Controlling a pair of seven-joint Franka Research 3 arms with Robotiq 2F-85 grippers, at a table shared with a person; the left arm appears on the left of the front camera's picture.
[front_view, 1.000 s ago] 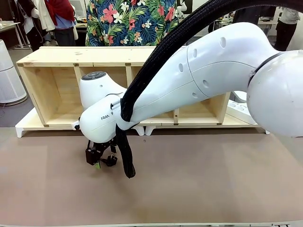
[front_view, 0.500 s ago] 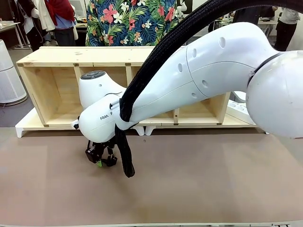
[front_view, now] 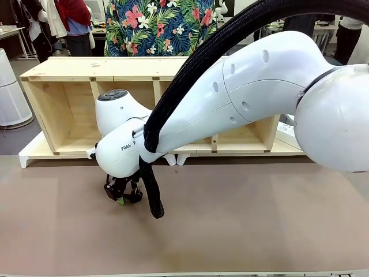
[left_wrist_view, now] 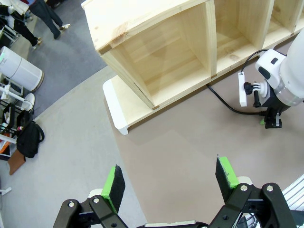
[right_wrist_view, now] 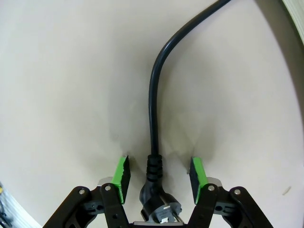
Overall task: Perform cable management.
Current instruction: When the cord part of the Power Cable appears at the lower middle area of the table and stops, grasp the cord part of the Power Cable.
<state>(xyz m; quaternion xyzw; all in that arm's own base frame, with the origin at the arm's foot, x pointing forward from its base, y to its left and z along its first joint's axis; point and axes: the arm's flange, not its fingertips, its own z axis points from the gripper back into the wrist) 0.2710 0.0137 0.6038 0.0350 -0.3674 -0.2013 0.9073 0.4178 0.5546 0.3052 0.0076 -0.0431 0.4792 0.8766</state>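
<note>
The brown tabletop point(front_view: 259, 231) is lying open toward the right. The pale wooden shelf unit point(front_view: 69, 69) is walling off its far side, and the thin black power cable point(left_wrist_view: 223, 101) is trailing across the surface just before it.

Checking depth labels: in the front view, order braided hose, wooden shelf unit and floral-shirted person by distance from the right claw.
1. Black braided hose, hanging just beside the right claw.
2. Wooden shelf unit, farther back, behind the claw.
3. Person in floral shirt, beyond the shelf unit.
</note>
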